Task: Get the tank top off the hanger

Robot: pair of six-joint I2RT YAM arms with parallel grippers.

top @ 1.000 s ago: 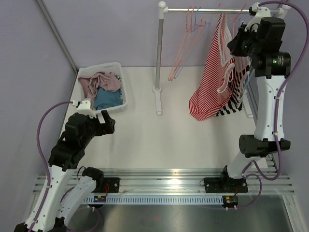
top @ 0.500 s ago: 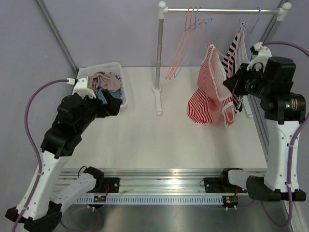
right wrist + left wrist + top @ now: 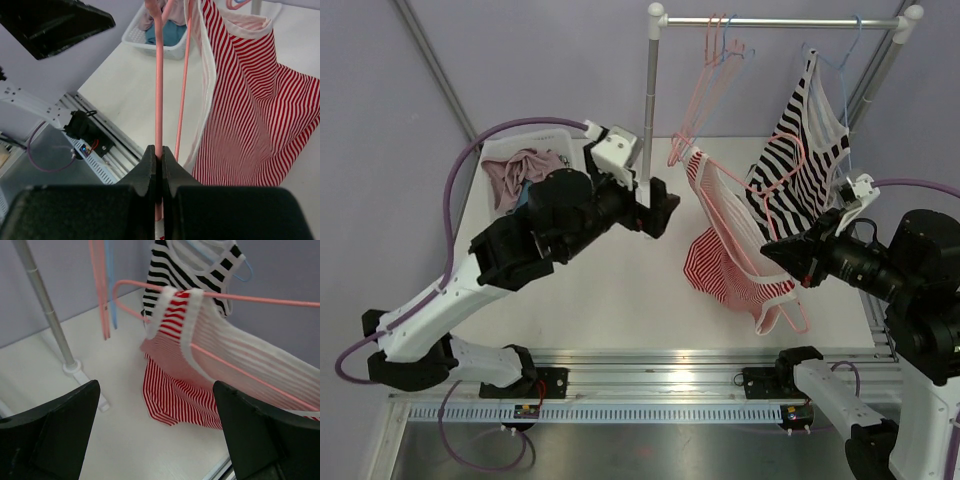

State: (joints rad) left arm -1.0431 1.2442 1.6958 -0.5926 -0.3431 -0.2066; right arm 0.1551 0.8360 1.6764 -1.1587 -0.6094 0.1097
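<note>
the right gripper (image 3: 772, 250) is pinched fully closed on the pink hanger (image 3: 158, 75), held clear of the clothes rail (image 3: 780, 21). in the top view the hanger's long axis slants from that gripper at lower right up to its free end near the left gripper (image 3: 660, 212). the red-striped tank top (image 3: 718, 262) hangs on it, straps over the wire and body sagging toward the table (image 3: 610, 300), while the left gripper's jaws are spread wide, holding nothing.
</note>
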